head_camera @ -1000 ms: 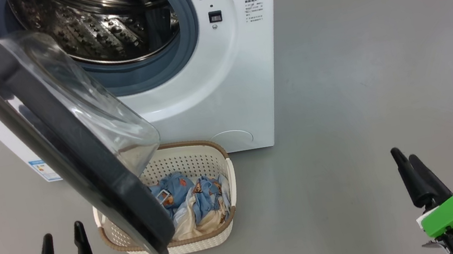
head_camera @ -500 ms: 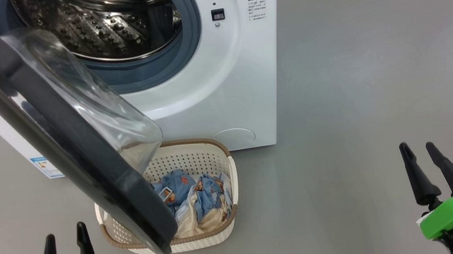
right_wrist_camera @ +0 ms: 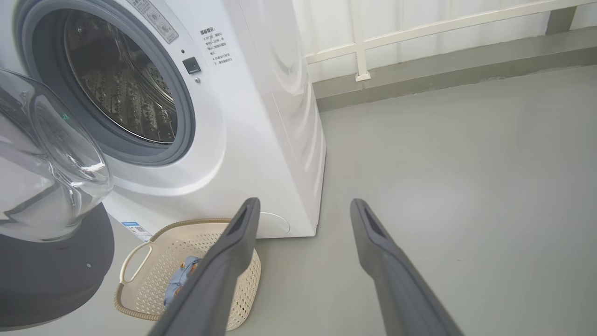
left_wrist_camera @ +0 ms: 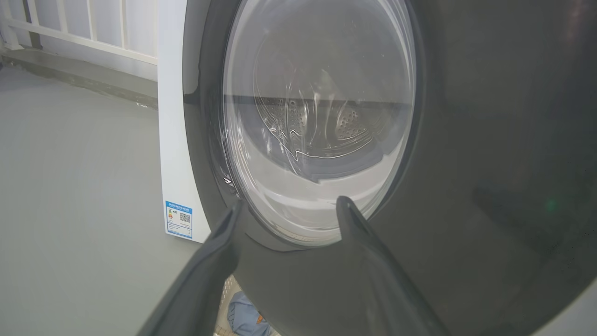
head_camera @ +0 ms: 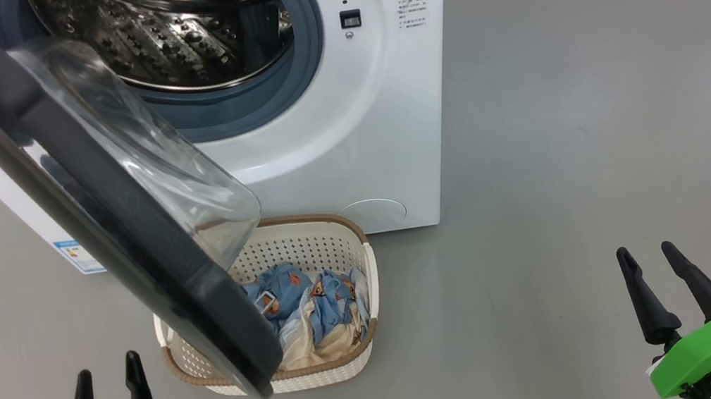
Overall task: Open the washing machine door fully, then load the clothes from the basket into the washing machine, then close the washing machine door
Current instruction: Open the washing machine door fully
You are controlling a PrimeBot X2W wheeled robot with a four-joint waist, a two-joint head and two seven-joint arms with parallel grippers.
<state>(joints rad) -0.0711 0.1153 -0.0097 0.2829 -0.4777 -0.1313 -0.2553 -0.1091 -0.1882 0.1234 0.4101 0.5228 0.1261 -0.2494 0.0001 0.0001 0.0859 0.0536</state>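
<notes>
Both tools stand open and empty, so the left tool [head_camera: 108, 365], facing the half-open washing machine door [head_camera: 152, 267], should push its black rim steadily outward until it clears the basket [head_camera: 326, 374] of clothes [head_camera: 322, 301] beneath, with the right tool [head_camera: 643, 248] well apart.

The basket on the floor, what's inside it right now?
Light-blue printed clothes with a cream piece lie bunched in the basket. From the head camera the open door covers its left part, so anything there is hidden.
</notes>
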